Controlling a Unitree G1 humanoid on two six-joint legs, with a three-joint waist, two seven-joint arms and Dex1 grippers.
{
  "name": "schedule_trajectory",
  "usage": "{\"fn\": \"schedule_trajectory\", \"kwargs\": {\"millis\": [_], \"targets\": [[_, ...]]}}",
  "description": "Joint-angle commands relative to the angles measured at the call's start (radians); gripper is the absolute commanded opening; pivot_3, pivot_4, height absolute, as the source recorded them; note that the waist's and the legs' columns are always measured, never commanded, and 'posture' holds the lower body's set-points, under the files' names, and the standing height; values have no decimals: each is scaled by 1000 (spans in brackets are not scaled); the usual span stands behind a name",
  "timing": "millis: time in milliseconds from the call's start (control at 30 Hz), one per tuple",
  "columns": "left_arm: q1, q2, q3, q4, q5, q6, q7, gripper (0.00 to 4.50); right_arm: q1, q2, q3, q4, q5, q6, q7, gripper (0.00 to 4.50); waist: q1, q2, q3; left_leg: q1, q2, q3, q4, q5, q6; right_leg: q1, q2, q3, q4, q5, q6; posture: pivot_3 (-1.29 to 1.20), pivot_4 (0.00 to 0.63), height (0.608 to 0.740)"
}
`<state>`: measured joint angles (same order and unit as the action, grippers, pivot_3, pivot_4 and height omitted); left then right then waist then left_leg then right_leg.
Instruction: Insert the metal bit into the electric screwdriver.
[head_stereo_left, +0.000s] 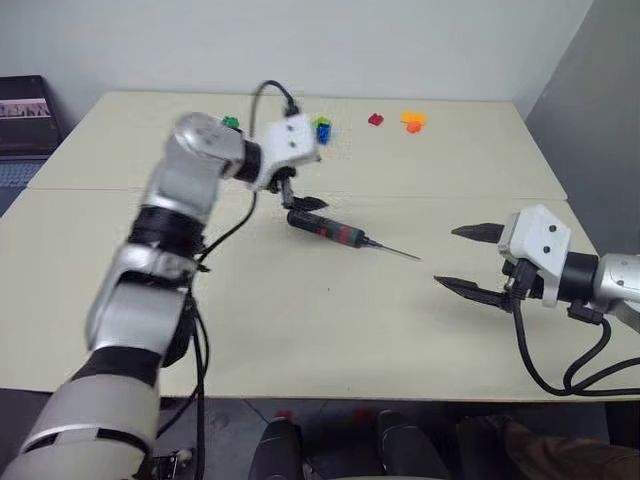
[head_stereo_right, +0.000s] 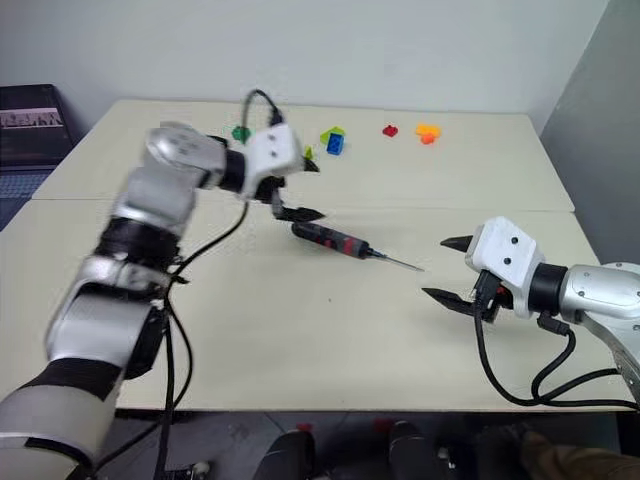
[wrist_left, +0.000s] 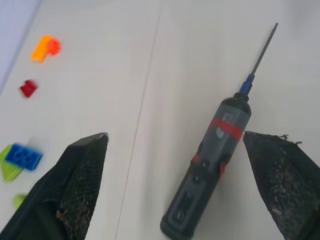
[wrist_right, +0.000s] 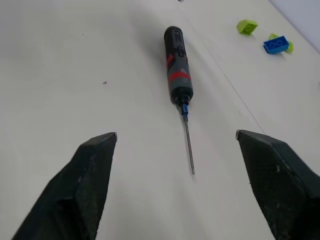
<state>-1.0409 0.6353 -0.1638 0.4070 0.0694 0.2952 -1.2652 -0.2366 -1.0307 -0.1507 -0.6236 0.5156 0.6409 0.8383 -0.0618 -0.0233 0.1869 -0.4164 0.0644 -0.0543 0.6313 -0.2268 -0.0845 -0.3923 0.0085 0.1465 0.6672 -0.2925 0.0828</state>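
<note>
The electric screwdriver (head_stereo_left: 325, 227) lies flat on the cream table (head_stereo_left: 300, 330), about mid-table, body toward the far left, nose toward the near right. The metal bit (head_stereo_left: 398, 250) sticks straight out of its nose, seated via a small blue collar, tip resting on the tabletop & pointing toward the right gripper (head_stereo_left: 467, 259). Nothing grips either item.

Left gripper (head_stereo_left: 303, 191) hangs well above the screwdriver's rear end, claw spread wide, fingers apart from the tool on both sides in the left wrist view. Right gripper sits near the table's right edge, well apart from the bit tip, claw also wide, empty; its two fingers frame the bit & screwdriver in the right wrist view.

Far side of table: green brick (head_stereo_left: 231, 122), blue brick (head_stereo_left: 322, 130) w/ a lime piece beside it, red brick (head_stereo_left: 375, 119), orange brick (head_stereo_left: 413, 121). All well clear of the tool.

A dark object (head_stereo_left: 25, 113) stands off the table's far left.
</note>
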Motion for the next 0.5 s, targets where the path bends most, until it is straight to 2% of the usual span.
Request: {"fn": "schedule_trajectory", "kwargs": {"millis": [33, 167, 300, 367, 400, 500], "targets": [[158, 103, 169, -276, -116, 291, 32, 4500, -25, -27, 16, 67, -52, -74, 58, 4490, -4, 0, 0, 0, 0, 0, 0, 0, 0, 0, 0, 0, 1, 0, 0, 0, 150, 740], [347, 190, 268, -452, -169, 423, 87, 4500, -15, -53, 29, 142, -74, -133, 149, 4490, 4, -2, 1, 0, 0, -1, 8, 0, 0, -1, 0, -1, 10, -1, 0, 0, 150, 740], [577, 278, 390, -581, -238, 418, 72, 4500, -26, -69, 49, 239, -104, -195, 222, 4490, 5, -2, 1, 2, 0, -1, 13, 0, 0, 3, 0, -1, 11, -3, 3, 0, 150, 740], [639, 294, 423, -605, -270, 428, 78, 4500, -39, -62, 59, 264, -111, -209, 239, 4490, 7, -3, 2, 2, 0, 0, 15, 0, 0, 3, 0, -1, 12, -4, 3, 0, 150, 740], [657, 298, 436, -616, -289, 439, 82, 4500, -46, -57, 64, 275, -113, -212, 246, 4490, 8, -3, 2, 3, 0, 0, 15, 1, 1, 3, 0, -1, 12, -5, -2, 0, 150, 740], [675, 296, 451, -627, -327, 462, 116, 4500, -70, -43, 85, 305, -131, -233, 257, 4490, 7, -3, 2, 3, 0, 0, 15, 4, 2, 3, 0, 0, 13, -4, -3, 0, 150, 740]]}}
